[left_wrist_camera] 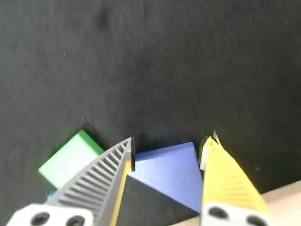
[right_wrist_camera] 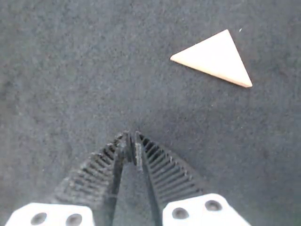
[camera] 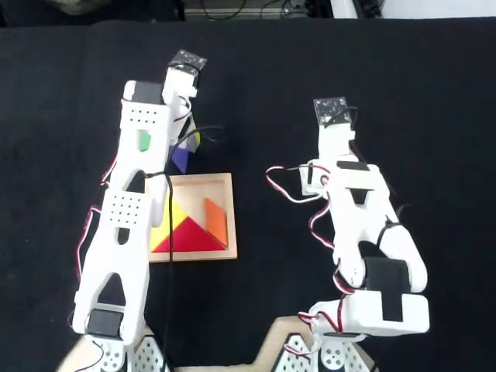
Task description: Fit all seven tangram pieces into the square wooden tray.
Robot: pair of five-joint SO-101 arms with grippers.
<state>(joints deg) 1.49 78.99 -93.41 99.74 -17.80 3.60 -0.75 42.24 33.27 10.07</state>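
Note:
The square wooden tray (camera: 225, 183) lies mid-table and holds a yellow (camera: 172, 215), a red (camera: 188, 236) and an orange piece (camera: 216, 219). Just beyond its far edge my left gripper (left_wrist_camera: 171, 143) is part open around a blue triangle (left_wrist_camera: 169, 172), with one finger against each side. The same blue triangle (camera: 180, 160) shows beside the left arm in the high view. A green piece (left_wrist_camera: 70, 157) lies on the cloth next to the grey finger. My right gripper (right_wrist_camera: 130, 143) is shut and holds nothing, low over the black cloth. A pale triangle (right_wrist_camera: 214, 59) lies a short way ahead of it.
Black cloth covers the whole table. The left arm (camera: 132, 201) stretches along the tray's left side and hides part of it. The right arm (camera: 356, 209) stands folded to the tray's right. A corner of the tray (left_wrist_camera: 287, 193) sits close behind the yellow finger.

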